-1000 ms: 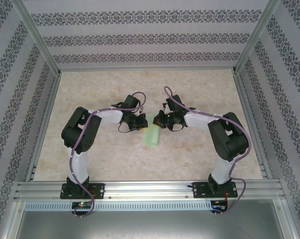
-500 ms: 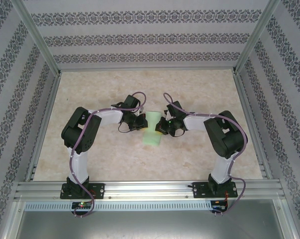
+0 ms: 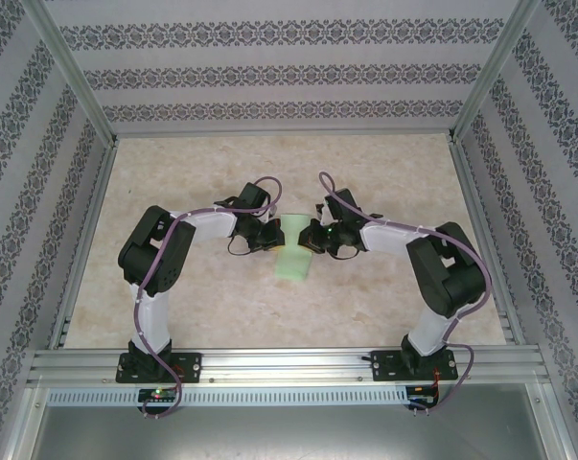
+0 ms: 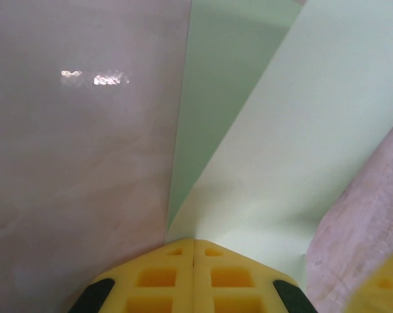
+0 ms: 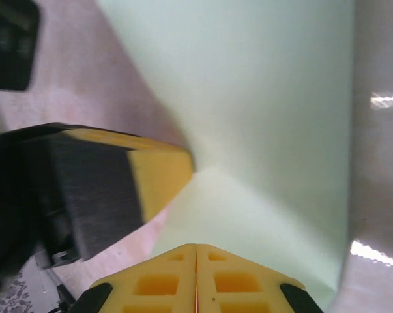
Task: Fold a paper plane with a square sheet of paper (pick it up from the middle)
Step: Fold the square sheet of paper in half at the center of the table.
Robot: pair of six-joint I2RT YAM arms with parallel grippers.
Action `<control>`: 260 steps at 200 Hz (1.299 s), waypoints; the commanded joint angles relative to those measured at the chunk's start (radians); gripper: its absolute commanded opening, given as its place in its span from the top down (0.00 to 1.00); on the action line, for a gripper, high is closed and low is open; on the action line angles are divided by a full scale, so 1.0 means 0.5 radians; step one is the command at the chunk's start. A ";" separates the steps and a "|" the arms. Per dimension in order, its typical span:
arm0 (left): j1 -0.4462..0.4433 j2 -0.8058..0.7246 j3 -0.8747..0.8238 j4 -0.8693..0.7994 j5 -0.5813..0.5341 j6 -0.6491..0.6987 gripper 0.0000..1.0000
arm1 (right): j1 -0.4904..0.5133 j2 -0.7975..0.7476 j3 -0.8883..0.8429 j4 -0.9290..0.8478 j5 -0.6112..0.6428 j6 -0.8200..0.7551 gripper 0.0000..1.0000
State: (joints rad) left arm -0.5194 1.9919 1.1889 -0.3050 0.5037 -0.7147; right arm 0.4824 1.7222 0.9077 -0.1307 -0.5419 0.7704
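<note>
The square sheet of paper [image 3: 293, 261], pale green and partly folded, lies mid-table between both grippers. My left gripper [image 3: 275, 238] is shut on its left edge. In the left wrist view the yellow fingertips [image 4: 193, 242] pinch the sheet [image 4: 300, 130] where a raised flap meets the flat layer. My right gripper [image 3: 311, 240] is shut, its tips [image 5: 196, 246] low over the sheet [image 5: 261, 98]. Whether it pinches the sheet I cannot tell. The left gripper's finger [image 5: 160, 173] shows just left of them. No finished paper plane is in view.
The table is beige marbled [image 3: 384, 182], ringed by aluminium rails: front [image 3: 289, 364], left [image 3: 82, 240], right [image 3: 480, 230]. Patterned walls rise behind and beside. The two grippers stand very close together over the sheet.
The paper, a narrow curled strip a second ago, now lies wider and flatter. The right gripper shifted slightly over it and its elbow swung right. The left arm stayed put.
</note>
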 commanded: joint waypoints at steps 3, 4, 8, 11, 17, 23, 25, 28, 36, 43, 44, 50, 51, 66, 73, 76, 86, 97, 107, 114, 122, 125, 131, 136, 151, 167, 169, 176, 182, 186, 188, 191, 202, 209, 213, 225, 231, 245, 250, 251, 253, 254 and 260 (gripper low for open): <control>-0.012 0.088 -0.015 -0.172 -0.115 0.042 1.00 | 0.015 -0.019 -0.033 -0.059 -0.056 -0.064 0.93; -0.013 0.088 -0.014 -0.172 -0.115 0.042 1.00 | 0.016 -0.017 -0.036 -0.057 -0.055 -0.065 0.93; -0.014 0.090 -0.011 -0.175 -0.115 0.046 1.00 | 0.018 -0.012 -0.049 -0.046 -0.054 -0.062 0.93; -0.015 0.093 -0.011 -0.177 -0.111 0.046 1.00 | 0.020 -0.007 -0.059 -0.036 -0.054 -0.056 0.93; -0.014 0.094 -0.007 -0.176 -0.107 0.044 1.00 | 0.023 0.002 -0.084 -0.008 -0.057 -0.040 0.92; -0.013 0.094 -0.010 -0.172 -0.107 0.046 1.00 | 0.023 0.014 -0.104 0.010 -0.066 -0.033 0.93; -0.011 0.094 -0.011 -0.174 -0.108 0.046 1.00 | 0.023 0.017 -0.108 0.017 -0.068 -0.030 0.93; -0.014 0.091 -0.009 -0.175 -0.108 0.045 1.00 | 0.025 0.021 -0.118 0.020 -0.070 -0.029 0.93; -0.013 0.091 -0.010 -0.177 -0.110 0.047 1.00 | 0.026 0.031 -0.139 0.039 -0.058 -0.026 0.93; -0.013 0.092 -0.015 -0.172 -0.111 0.045 1.00 | 0.026 0.043 -0.156 0.045 -0.054 -0.025 0.93; -0.013 0.093 -0.015 -0.172 -0.112 0.044 1.00 | 0.026 0.045 -0.159 0.044 -0.054 -0.025 0.93; -0.012 0.094 -0.015 -0.172 -0.110 0.044 1.00 | 0.026 0.058 -0.172 0.051 -0.054 -0.028 0.93; -0.013 0.094 -0.014 -0.172 -0.109 0.043 1.00 | 0.026 0.060 -0.174 0.052 -0.054 -0.030 0.93; -0.013 0.094 -0.014 -0.175 -0.105 0.048 1.00 | 0.024 0.092 -0.222 0.070 -0.049 -0.043 0.92; -0.012 0.091 -0.014 -0.177 -0.105 0.053 1.00 | 0.021 0.103 -0.232 0.052 -0.036 -0.056 0.93; -0.013 0.091 -0.015 -0.178 -0.105 0.054 1.00 | 0.019 0.107 -0.235 0.043 -0.025 -0.063 0.92; -0.014 0.087 -0.014 -0.182 -0.108 0.055 1.00 | 0.014 0.113 -0.236 -0.001 0.009 -0.079 0.92; -0.014 0.090 -0.015 -0.179 -0.106 0.054 1.00 | 0.012 0.116 -0.234 -0.007 -0.001 -0.081 0.92; -0.012 0.096 -0.009 -0.178 -0.102 0.057 1.00 | 0.016 0.092 -0.233 -0.006 -0.004 -0.076 0.92; -0.014 0.097 -0.008 -0.181 -0.102 0.060 1.00 | 0.017 0.059 -0.228 -0.006 0.001 -0.073 0.92; -0.014 0.097 -0.009 -0.184 -0.105 0.061 1.00 | 0.017 0.016 -0.219 -0.017 -0.005 -0.073 0.92; -0.015 0.097 -0.008 -0.185 -0.105 0.061 1.00 | 0.017 0.001 -0.218 -0.020 -0.008 -0.071 0.92; -0.013 0.097 -0.009 -0.183 -0.102 0.063 1.00 | 0.017 -0.031 -0.211 -0.018 -0.018 -0.062 0.92; -0.015 0.097 -0.011 -0.182 -0.101 0.060 1.00 | 0.020 -0.053 -0.214 -0.010 -0.031 -0.050 0.91; -0.014 0.095 -0.012 -0.181 -0.101 0.060 1.00 | 0.039 -0.102 -0.226 0.040 -0.078 -0.011 0.91; -0.013 0.094 -0.007 -0.185 -0.100 0.062 1.00 | 0.070 -0.122 -0.251 0.119 -0.122 0.039 0.91; -0.013 0.094 -0.009 -0.185 -0.102 0.064 1.00 | 0.074 -0.126 -0.255 0.128 -0.127 0.045 0.91; -0.012 0.094 -0.008 -0.185 -0.101 0.061 1.00 | 0.087 -0.129 -0.270 0.159 -0.134 0.061 0.91; -0.014 0.094 -0.009 -0.188 -0.102 0.062 1.00 | 0.095 -0.128 -0.288 0.170 -0.131 0.074 0.91; -0.013 0.094 -0.007 -0.188 -0.100 0.064 1.00 | 0.099 -0.123 -0.305 0.183 -0.131 0.083 0.91; -0.012 0.091 -0.010 -0.188 -0.102 0.066 1.00 | 0.101 -0.116 -0.314 0.193 -0.131 0.091 0.91; -0.014 0.091 -0.012 -0.189 -0.104 0.064 1.00 | 0.105 -0.112 -0.333 0.212 -0.131 0.100 0.91; -0.015 0.091 -0.012 -0.182 -0.104 0.059 1.00 | 0.111 -0.077 -0.401 0.291 -0.133 0.140 0.91; -0.013 0.091 -0.011 -0.179 -0.105 0.057 1.00 | 0.112 -0.047 -0.433 0.330 -0.133 0.154 0.91; -0.015 0.091 -0.014 -0.179 -0.105 0.058 1.00 | 0.112 -0.029 -0.443 0.339 -0.141 0.152 0.92; -0.014 0.092 -0.012 -0.181 -0.105 0.058 1.00 | 0.115 0.011 -0.457 0.334 -0.149 0.138 0.92; -0.013 0.091 -0.014 -0.185 -0.104 0.061 1.00 | 0.118 0.021 -0.468 0.332 -0.136 0.135 0.91; -0.016 0.091 -0.015 -0.191 -0.112 0.067 1.00 | 0.121 0.027 -0.473 0.276 -0.103 0.106 0.92; -0.014 0.093 -0.015 -0.191 -0.108 0.070 1.00 | 0.121 0.021 -0.472 0.260 -0.098 0.100 0.92; -0.015 0.093 -0.017 -0.191 -0.108 0.068 1.00 | 0.121 0.020 -0.470 0.258 -0.099 0.099 0.92; -0.016 0.094 -0.018 -0.189 -0.108 0.067 1.00 | 0.121 0.016 -0.469 0.254 -0.102 0.095 0.92; -0.016 0.094 -0.018 -0.190 -0.109 0.065 1.00 | 0.121 0.013 -0.469 0.253 -0.103 0.095 0.92; -0.014 0.094 -0.018 -0.191 -0.107 0.064 1.00 | 0.121 -0.007 -0.466 0.238 -0.107 0.087 0.91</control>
State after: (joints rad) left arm -0.5194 1.9934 1.1923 -0.3099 0.5037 -0.7094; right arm 0.5350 1.7134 0.6868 0.0021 -0.6067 0.8215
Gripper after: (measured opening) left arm 0.061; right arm 0.085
